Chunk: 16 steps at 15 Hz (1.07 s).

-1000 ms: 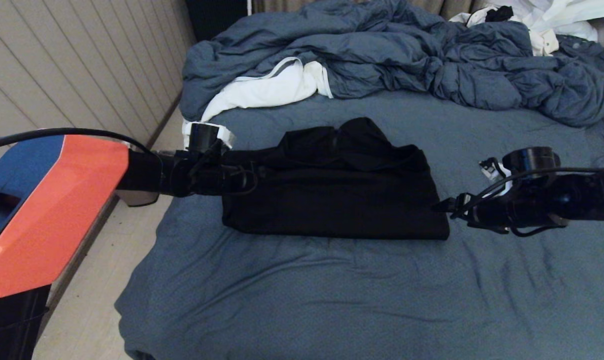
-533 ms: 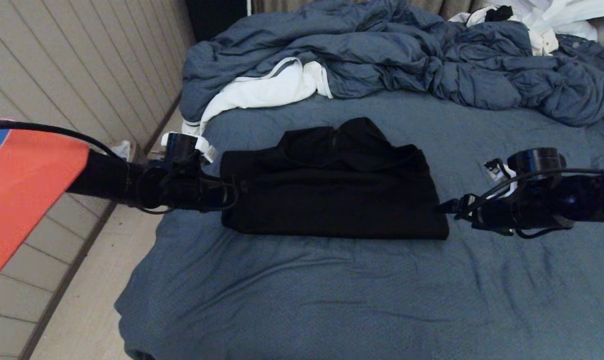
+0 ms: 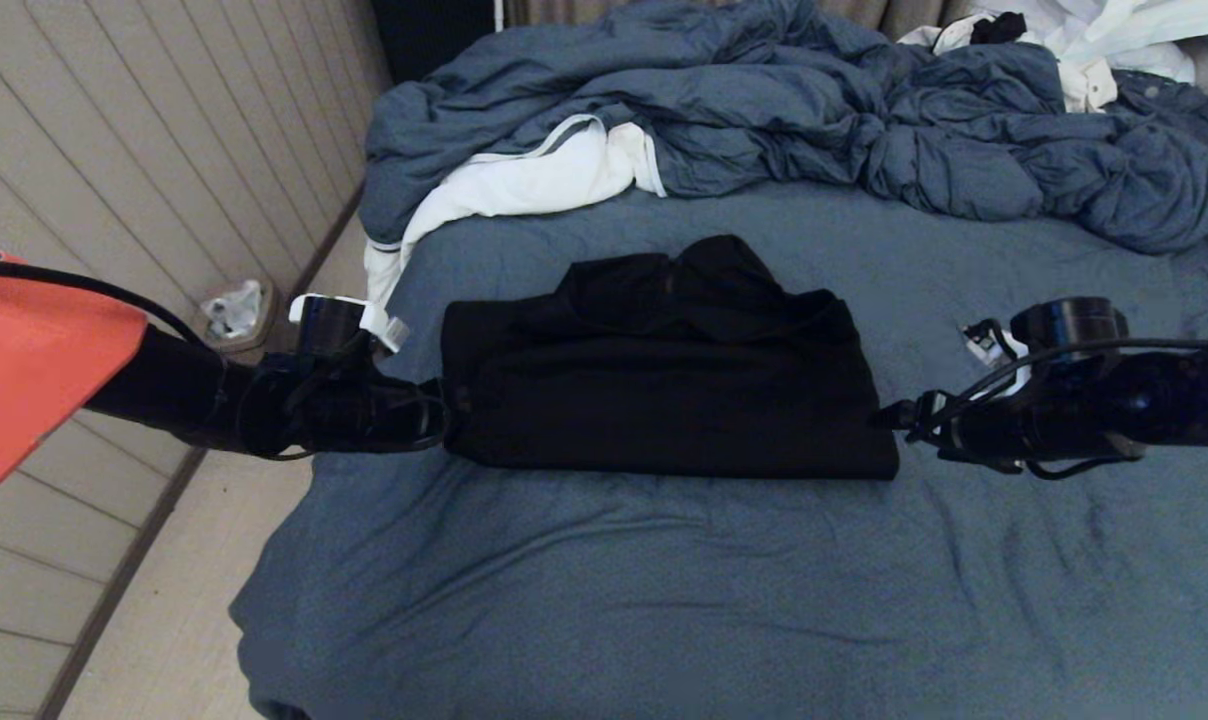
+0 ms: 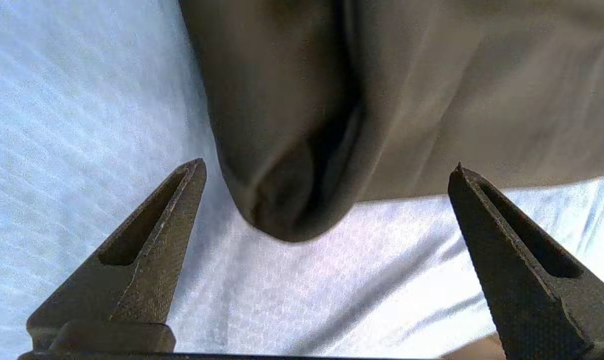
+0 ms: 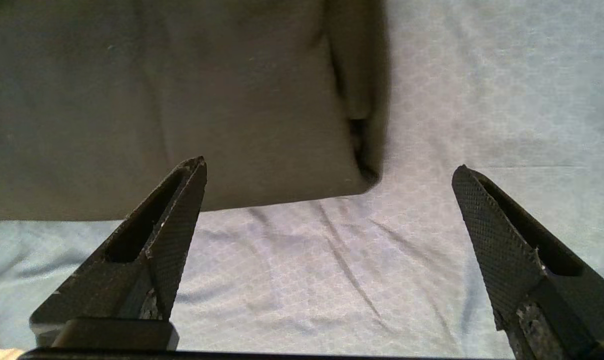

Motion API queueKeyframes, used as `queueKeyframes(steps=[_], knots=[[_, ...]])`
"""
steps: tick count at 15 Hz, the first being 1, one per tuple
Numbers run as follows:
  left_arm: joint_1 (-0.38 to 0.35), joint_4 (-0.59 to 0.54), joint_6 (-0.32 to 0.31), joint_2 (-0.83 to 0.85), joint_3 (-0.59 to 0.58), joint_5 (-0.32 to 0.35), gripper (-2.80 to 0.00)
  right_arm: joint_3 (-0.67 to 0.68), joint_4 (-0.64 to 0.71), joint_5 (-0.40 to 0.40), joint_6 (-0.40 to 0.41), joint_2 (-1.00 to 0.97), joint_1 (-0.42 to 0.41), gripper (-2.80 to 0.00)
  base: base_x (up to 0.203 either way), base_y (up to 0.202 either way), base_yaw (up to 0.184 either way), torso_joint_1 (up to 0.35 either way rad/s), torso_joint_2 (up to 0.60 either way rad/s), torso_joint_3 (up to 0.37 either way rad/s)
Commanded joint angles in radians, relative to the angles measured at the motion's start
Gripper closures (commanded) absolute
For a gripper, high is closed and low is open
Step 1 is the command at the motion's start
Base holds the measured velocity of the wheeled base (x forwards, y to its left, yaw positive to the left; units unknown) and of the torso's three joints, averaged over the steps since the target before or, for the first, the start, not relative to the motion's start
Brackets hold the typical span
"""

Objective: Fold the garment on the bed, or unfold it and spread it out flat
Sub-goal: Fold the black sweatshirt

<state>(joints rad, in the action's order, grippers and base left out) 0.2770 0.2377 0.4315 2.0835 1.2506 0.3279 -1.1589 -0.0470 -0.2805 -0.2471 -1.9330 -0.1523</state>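
Flanking the folded garment mid-bed, we hold the left gripper and right gripper at its near corners, fingers spread wide and empty, probably ready to pinch both ends evenly.
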Motion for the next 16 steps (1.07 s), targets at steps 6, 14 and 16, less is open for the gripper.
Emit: queueKeyframes(steps=[6, 14, 16], knots=[[-0.009, 0.104, 0.006, 0.091, -0.017, 0.003, -2.8, 0.002, -0.005, -0.003, 0.0, -0.006, -0.001, -2.8, 0.0, 0.0, 0.0, 0.0, 0.0, 0.0], [-0.037, 0.046, 0.025, 0.183, 0.147, -0.004, -2.8, 0.004, -0.005, -0.005, 0.0, -0.009, 0.0, -2.8, 0.0, 0.0, 0.0, 0.0, 0.0, 0.0], [-0.038, -0.005, 0.054, 0.184, 0.19, -0.002, -2.8, 0.005, -0.005, -0.005, -0.001, -0.009, 0.0, -2.8, 0.0, 0.0, 0.0, 0.0, 0.0, 0.0]])
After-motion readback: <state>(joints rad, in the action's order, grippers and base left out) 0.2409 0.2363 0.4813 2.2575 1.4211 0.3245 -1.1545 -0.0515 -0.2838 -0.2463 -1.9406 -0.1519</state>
